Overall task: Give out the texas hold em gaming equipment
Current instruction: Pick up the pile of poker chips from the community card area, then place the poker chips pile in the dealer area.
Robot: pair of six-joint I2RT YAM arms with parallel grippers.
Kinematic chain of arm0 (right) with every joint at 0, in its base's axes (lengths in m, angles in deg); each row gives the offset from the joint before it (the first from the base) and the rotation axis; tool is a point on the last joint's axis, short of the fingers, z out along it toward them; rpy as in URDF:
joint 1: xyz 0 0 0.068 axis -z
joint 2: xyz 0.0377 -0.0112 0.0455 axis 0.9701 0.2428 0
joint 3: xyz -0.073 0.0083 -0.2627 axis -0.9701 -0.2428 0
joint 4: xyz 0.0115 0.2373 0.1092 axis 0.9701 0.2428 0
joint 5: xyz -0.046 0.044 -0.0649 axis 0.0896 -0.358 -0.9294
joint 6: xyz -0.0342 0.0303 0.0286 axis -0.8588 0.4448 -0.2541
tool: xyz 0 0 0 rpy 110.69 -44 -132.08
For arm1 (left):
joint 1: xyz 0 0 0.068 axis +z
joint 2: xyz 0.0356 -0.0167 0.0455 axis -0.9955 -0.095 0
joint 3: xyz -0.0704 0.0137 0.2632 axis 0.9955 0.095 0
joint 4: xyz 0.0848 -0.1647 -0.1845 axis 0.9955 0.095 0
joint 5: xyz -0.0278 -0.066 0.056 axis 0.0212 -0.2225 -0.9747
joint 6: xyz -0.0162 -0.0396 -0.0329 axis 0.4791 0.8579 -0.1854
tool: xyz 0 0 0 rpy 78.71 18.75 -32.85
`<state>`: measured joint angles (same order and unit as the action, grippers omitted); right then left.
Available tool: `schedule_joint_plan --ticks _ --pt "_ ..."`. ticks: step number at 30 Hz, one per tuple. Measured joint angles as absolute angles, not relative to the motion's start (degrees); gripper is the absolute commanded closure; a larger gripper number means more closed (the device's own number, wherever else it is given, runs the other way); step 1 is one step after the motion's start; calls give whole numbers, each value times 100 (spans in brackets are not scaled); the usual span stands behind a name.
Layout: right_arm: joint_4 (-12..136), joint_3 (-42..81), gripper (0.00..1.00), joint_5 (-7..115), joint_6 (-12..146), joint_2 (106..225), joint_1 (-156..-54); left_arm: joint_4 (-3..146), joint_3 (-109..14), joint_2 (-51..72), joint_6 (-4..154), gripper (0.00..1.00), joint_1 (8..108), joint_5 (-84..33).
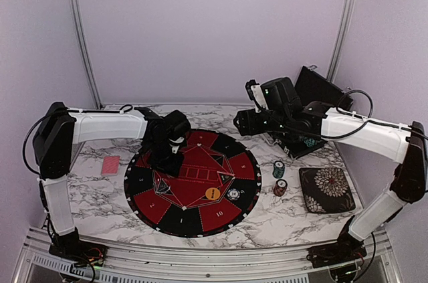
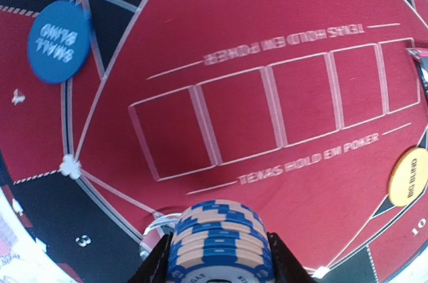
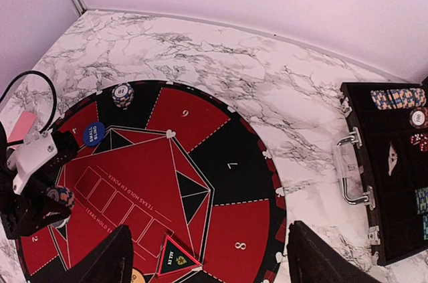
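Observation:
My left gripper (image 2: 221,259) is shut on a stack of blue-and-cream poker chips (image 2: 219,233) and hangs over the red middle of the round poker mat (image 1: 200,169). From above, the left gripper (image 1: 168,161) is at the mat's upper left. A blue small-blind disc (image 2: 59,41) and an orange big-blind disc (image 2: 409,177) lie on the mat. My right gripper (image 3: 214,263) is open and empty, high over the mat's right side; in the top view the right gripper (image 1: 242,122) is near the black case (image 1: 314,92). A pink-backed card (image 1: 110,164) lies left of the mat.
A chip stack (image 3: 122,94) stands on a black sector at the mat's far left, another stack (image 1: 232,195) near the front. Green (image 1: 278,169) and red (image 1: 279,188) stacks stand right of the mat beside the flowered tray (image 1: 326,189). The open case (image 3: 394,182) holds more chips.

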<state>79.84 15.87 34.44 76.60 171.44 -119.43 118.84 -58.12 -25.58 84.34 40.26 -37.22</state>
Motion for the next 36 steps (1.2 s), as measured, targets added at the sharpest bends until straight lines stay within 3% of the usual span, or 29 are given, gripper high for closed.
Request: schedule_joint_plan --ticks 12,36 --pt "7908 1587 24 3519 7660 17324 -11943 11775 -4647 -1636 8537 70 4913 -3728" --pt "7905 1587 24 3538 7662 17332 -11943 11405 -4122 -1684 8371 69 5785 -3816"
